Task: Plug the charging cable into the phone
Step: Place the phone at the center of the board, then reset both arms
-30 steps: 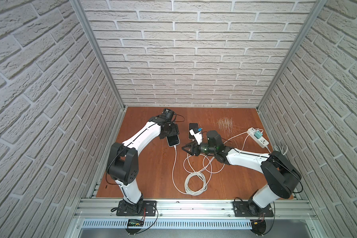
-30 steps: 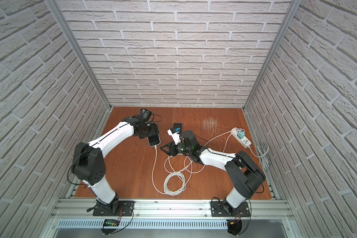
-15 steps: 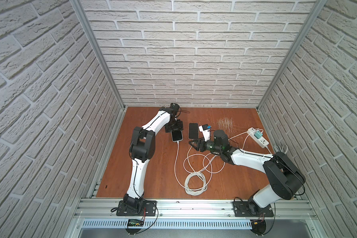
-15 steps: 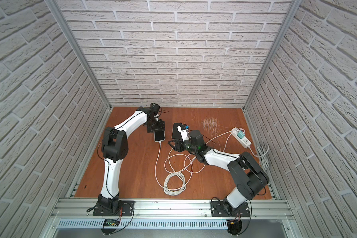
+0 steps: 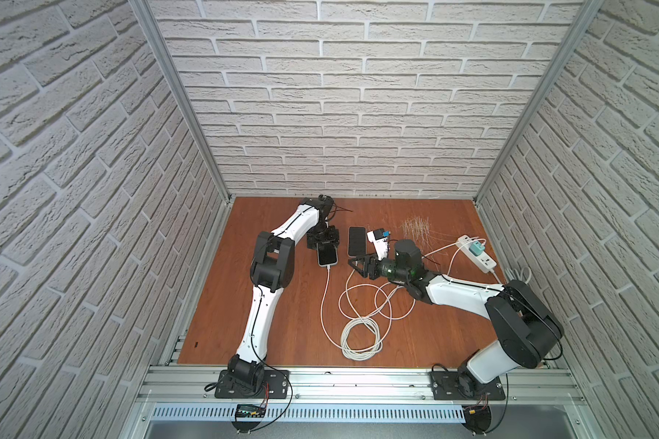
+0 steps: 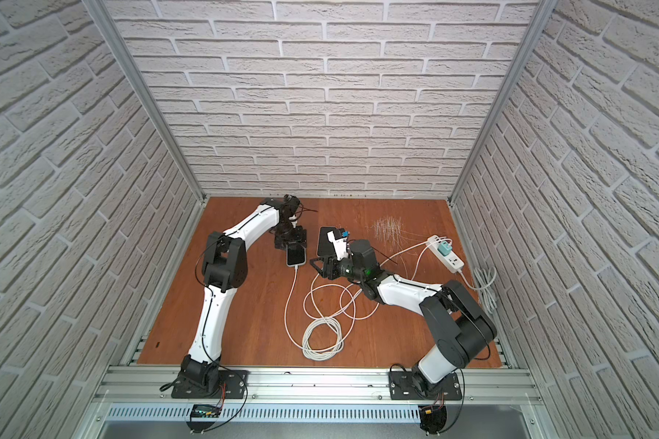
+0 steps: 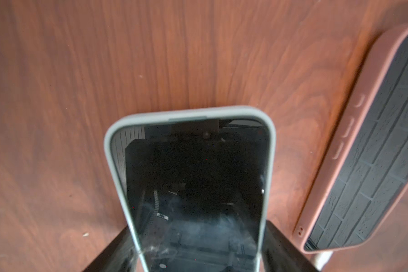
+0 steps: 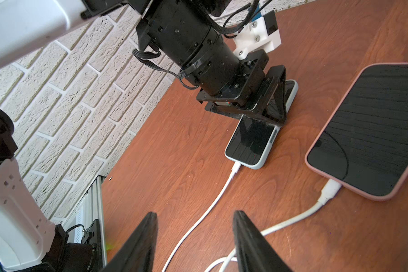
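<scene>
A phone (image 5: 327, 255) (image 6: 295, 255) in a pale grey case lies on the wooden table. My left gripper (image 5: 323, 243) (image 7: 198, 242) is shut on its long sides, and its black fingers (image 7: 280, 245) press the case edges. A white charging cable (image 5: 325, 300) (image 8: 205, 212) is plugged into the phone's near end by its connector (image 8: 235, 168). It runs to a coil (image 5: 360, 338). My right gripper (image 5: 355, 264) (image 8: 194, 230) hovers open just right of the phone. It holds nothing, and the cable lies on the table below it.
A second phone (image 5: 356, 241) (image 8: 368, 131) in a pink case lies beside the first, with its own white cable (image 8: 325, 195) plugged in. A white power strip (image 5: 479, 254) with a teal charger sits at the right edge. Thin loose strands (image 5: 415, 228) lie at the back.
My left arm has folded its elbow in and carried the grey phone slightly toward the back. The right gripper drew back a little to the right. My left arm has moved only a little in the last half second.
</scene>
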`<state>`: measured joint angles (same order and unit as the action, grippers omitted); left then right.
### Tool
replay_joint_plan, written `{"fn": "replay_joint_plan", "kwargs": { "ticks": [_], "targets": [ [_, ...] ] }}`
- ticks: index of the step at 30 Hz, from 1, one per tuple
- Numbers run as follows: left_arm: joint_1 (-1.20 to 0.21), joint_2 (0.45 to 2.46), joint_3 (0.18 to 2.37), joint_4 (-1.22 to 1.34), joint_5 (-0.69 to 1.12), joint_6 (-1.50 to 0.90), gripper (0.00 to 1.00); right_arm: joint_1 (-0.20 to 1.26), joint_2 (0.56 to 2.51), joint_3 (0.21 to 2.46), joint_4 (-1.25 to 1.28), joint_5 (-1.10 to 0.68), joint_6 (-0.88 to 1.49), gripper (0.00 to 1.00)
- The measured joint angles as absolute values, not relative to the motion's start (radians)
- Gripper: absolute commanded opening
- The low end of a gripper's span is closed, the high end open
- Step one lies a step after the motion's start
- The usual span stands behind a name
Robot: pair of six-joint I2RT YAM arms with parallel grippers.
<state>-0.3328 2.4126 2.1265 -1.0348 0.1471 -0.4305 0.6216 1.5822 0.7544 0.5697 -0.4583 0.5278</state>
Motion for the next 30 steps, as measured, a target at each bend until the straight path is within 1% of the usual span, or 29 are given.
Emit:
{"fn": "replay_joint_plan", "kwargs": {
  "ticks": [4,6,8,9,10,11,13,22,24,27,30],
  "targets": [
    [-0.333,2.419,2.140,-1.037,0.147,-0.427,0.31,0.621,1.582,0.748,0.577,-0.458,0.528,0.57],
    [-0.333,2.423,2.140,-1.037,0.146,-0.426,0.51,0.621,1.582,0.747,0.576,-0.458,0.528,0.57],
    [-0.333,2.424,2.142,-1.039,0.145,-0.427,0.65,0.621,1.582,0.747,0.577,-0.458,0.528,0.57],
    [-0.333,2.426,2.144,-1.040,0.144,-0.427,0.75,0.621,1.582,0.747,0.577,-0.458,0.528,0.57],
    [-0.333,2.427,2.145,-1.041,0.143,-0.427,0.83,0.621,1.582,0.747,0.577,-0.458,0.528,0.57],
    [-0.333,2.427,2.145,-1.041,0.141,-0.427,0.96,0.621,1.583,0.747,0.577,-0.458,0.528,0.57],
    [-0.333,2.427,2.150,-1.041,0.140,-0.426,0.98,0.621,1.583,0.747,0.577,-0.456,0.528,0.57],
    [-0.333,2.426,2.156,-1.025,0.123,-0.429,0.98,0.621,1.582,0.719,0.581,-0.411,0.523,0.59],
    [-0.333,2.405,2.128,-1.002,0.110,-0.431,0.98,0.619,1.581,0.712,0.579,-0.394,0.519,0.60],
    [-0.336,2.289,2.006,-0.945,0.070,-0.439,0.98,0.618,1.568,0.698,0.569,-0.364,0.505,0.60],
    [-0.348,2.030,1.768,-0.812,0.003,-0.442,0.98,0.614,1.523,0.692,0.525,-0.307,0.487,0.61]
  ]
}}
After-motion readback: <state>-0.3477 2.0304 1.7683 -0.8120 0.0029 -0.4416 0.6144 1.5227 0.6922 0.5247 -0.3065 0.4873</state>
